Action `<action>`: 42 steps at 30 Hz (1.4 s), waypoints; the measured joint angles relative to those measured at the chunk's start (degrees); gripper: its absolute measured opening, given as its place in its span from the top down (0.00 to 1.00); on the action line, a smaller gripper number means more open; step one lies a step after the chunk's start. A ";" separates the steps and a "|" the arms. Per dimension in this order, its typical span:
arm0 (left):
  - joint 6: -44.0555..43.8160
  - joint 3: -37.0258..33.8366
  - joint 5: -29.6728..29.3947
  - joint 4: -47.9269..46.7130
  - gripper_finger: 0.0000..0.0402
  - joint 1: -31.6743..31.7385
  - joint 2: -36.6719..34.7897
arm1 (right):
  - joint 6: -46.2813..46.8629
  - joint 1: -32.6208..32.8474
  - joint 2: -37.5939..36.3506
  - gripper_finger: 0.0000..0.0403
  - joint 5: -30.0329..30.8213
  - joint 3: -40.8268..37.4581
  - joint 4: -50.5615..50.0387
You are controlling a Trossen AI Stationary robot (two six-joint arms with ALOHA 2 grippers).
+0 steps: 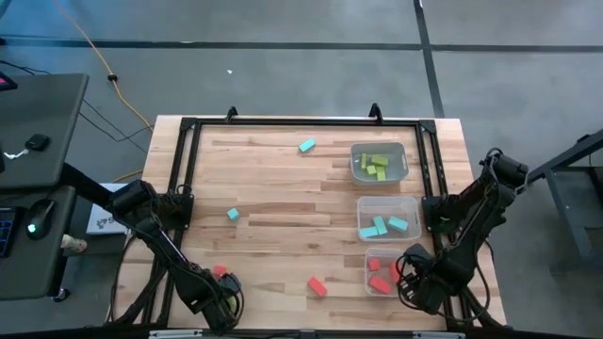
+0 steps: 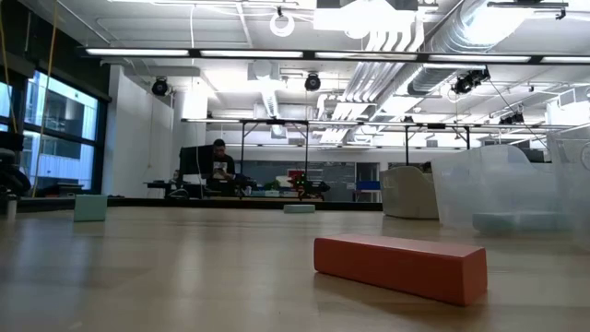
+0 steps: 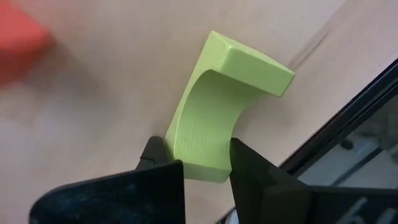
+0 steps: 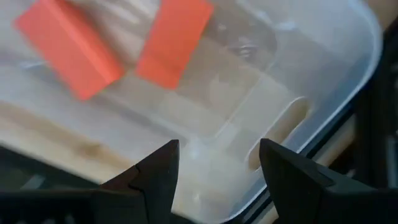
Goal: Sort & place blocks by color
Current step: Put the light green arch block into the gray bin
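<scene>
Green block [image 3: 219,118] sits clamped between the left gripper [image 3: 199,163] jaws, long axis reaching forward past them; right gripper [image 4: 217,163] jaws gape over red bin [image 4: 323,93].

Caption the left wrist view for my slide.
Left gripper jaws clamp a lime green block over the wooden table.

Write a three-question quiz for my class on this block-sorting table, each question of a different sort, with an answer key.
1. True or false: the left gripper is shut on a lime green block.
2. How many clear bins stand along the table's right side?
3. Over which bin is the right gripper? A) green bin B) blue bin C) red bin

Key:
1. True.
2. Three: green bin, blue bin, red bin.
3. C; its fingers are open, holding nothing.
</scene>
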 joint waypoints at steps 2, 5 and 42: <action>0.01 0.00 -1.14 0.01 0.90 0.39 -1.03 | 0.08 0.00 -0.92 0.47 0.54 0.00 1.59; 0.08 0.00 -1.87 0.00 0.90 1.12 -2.47 | 0.09 0.00 -2.72 0.47 3.46 0.00 4.58; 45.97 0.24 -2.87 18.23 0.90 35.83 -12.43 | -57.33 -25.27 -11.96 0.41 29.40 0.00 29.94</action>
